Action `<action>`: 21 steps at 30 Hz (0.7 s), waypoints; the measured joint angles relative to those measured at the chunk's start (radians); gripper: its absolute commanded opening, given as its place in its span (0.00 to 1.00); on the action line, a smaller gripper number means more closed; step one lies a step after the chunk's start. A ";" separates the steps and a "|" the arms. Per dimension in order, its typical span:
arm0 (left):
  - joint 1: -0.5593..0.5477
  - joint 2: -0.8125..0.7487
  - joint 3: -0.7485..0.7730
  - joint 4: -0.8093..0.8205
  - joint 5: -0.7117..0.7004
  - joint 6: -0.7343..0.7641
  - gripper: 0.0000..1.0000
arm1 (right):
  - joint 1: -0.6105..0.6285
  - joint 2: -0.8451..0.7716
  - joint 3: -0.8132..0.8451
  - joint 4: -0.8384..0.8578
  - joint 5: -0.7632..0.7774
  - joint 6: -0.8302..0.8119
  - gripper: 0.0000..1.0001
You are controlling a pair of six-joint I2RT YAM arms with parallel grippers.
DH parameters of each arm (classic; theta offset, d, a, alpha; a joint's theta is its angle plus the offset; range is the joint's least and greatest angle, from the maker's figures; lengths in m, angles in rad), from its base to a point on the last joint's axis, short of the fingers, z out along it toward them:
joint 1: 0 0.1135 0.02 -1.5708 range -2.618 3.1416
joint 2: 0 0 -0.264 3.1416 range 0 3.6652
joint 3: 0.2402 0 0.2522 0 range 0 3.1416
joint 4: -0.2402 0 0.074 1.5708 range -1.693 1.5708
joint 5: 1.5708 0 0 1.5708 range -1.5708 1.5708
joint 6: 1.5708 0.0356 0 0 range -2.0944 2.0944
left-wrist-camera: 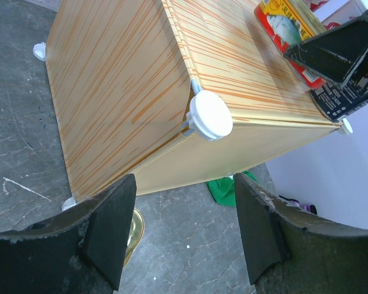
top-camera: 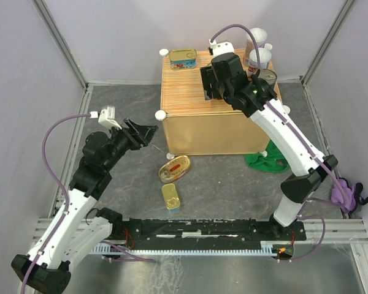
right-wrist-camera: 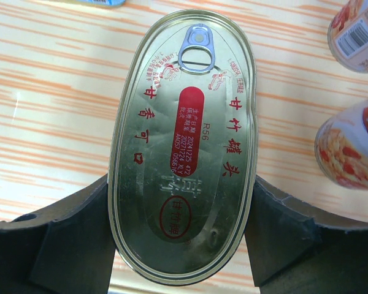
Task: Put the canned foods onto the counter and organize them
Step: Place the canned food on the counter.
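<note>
**A:** How far along are you?

**B:** Past halfway, by my reckoning. My right gripper (right-wrist-camera: pixel 181 202) is clamped across the narrow width of an oval can (right-wrist-camera: pixel 183 122), a pad against each long side. The pull-tab end points away from my wrist. It sits over the striped top of the counter (top-camera: pixel 196 92), near the middle. I can't tell whether the can is resting on the wood or hanging just above it.

**A:** And what is up there already?

**B:** A rectangular tin (top-camera: pixel 183 59) lies at the back left corner. The white-lidded cylinders (top-camera: pixel 259 58) stand at the back right, with a dark cylinder (top-camera: pixel 267 76) just in front of them. So that is several tins on top, and the one in my grip would join them once it is let go.

**A:** What's left?

**B:** Two tins lie on the grey surface (top-camera: pixel 221 184) in front of the counter. One is a second oval tin (top-camera: pixel 174 168), close to the counter's front face. The other is a gold rectangular tin (top-camera: pixel 170 196), just nearer to my bases. My left gripper (top-camera: pixel 141 130) hangs beside the counter's near left corner, jaws apart with nothing between them (those two look like its job, being on its side).

**A:** And the organizing?

**B:** Partly done, I'd say. The cylinders on top are lined up along the right edge, with the rectangular tin apart from them.
</note>
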 measured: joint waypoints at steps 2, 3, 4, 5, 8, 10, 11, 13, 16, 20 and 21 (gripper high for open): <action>0.000 0.009 0.000 0.006 0.000 0.003 0.72 | -0.010 0.023 0.026 0.001 -0.007 0.000 0.05; 0.000 0.013 0.000 0.006 0.000 0.005 0.72 | -0.014 0.034 0.040 0.001 -0.009 0.000 0.05; 0.000 0.016 0.000 0.006 0.001 0.007 0.72 | -0.017 0.042 0.048 0.001 -0.011 0.000 0.05; 0.000 0.020 0.000 0.007 0.001 0.011 0.72 | -0.018 0.050 0.058 0.000 -0.011 0.000 0.05; 0.000 0.026 0.000 0.010 0.001 0.018 0.72 | -0.022 0.067 0.073 0.000 -0.010 0.002 0.05; 0.000 0.029 0.000 0.013 0.001 0.019 0.72 | -0.023 0.072 0.074 -0.001 -0.006 0.005 0.05; 0.000 0.030 0.000 0.014 0.001 0.021 0.72 | -0.023 0.074 0.074 -0.001 -0.004 0.008 0.05; 0.000 0.031 0.000 0.014 0.000 0.026 0.72 | -0.023 0.077 0.074 -0.001 0.001 0.012 0.06; 0.000 0.031 0.000 0.019 0.000 0.029 0.72 | -0.026 0.077 0.073 0.000 0.008 0.019 0.06; 0.000 0.031 0.000 0.028 0.000 0.029 0.72 | -0.035 0.077 0.064 0.001 0.019 0.032 0.08; 0.000 0.031 0.000 0.028 0.000 0.029 0.72 | -0.038 0.077 0.062 0.000 0.021 0.036 0.09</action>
